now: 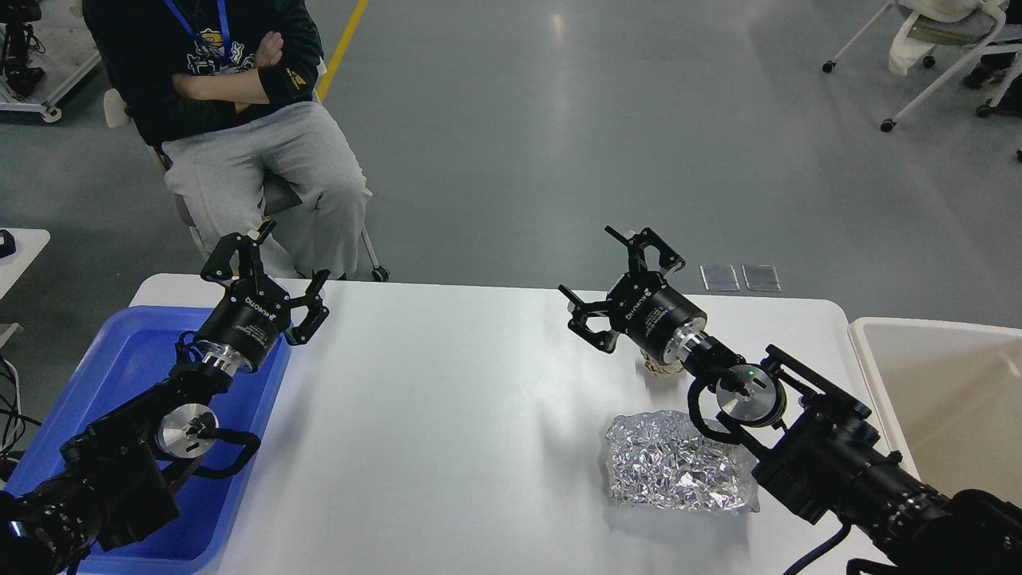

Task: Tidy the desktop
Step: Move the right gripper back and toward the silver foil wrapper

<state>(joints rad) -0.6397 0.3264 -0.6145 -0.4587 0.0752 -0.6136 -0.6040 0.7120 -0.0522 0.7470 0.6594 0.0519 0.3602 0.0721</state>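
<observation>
The desktop point(447, 415) is a wide white tabletop with rounded corners. A crumpled silver foil wrapper point(675, 471) lies on it at the right, just beside my right forearm. A small tan object point(659, 369) peeks out from under my right wrist and is mostly hidden. My right gripper point(619, 267) hovers open above the far middle-right of the desktop with nothing between its fingers. My left gripper point(267, 267) is open too, held over the far edge of the blue tray point(128, 363) at the left, empty.
A beige bin point(942, 391) stands at the right end of the desktop. A seated person point(255, 144) in grey trousers is close behind the far left edge. Chairs on wheels point(934, 56) stand far back right.
</observation>
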